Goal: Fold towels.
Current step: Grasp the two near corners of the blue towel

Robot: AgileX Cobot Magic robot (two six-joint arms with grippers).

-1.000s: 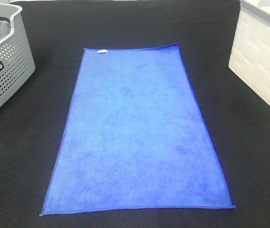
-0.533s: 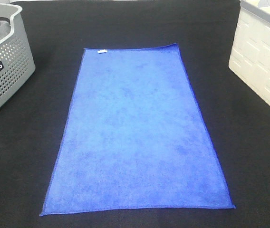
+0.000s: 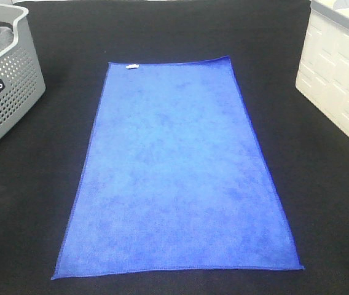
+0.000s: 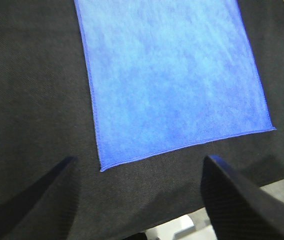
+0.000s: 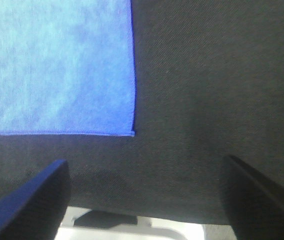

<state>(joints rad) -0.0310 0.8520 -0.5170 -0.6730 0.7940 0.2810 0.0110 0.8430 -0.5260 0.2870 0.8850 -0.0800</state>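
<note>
Seen from high, the blue towel (image 3: 174, 166) lies flat, spread for folding, on the black table (image 3: 33, 209). The grey basket (image 3: 11, 92) and white box (image 3: 340, 74) stand well apart, leaving room all around.

Left wrist view: the left gripper (image 4: 139, 162) is spread wide and empty, by the towel's near edge.

Right wrist view: the right gripper (image 5: 144, 160) is also wide and empty, near the other near corner.

Towel (image 3: 177, 166) flat on table (image 3: 33, 203); basket (image 3: 5, 92) left, bin (image 3: 337, 80) right
</note>
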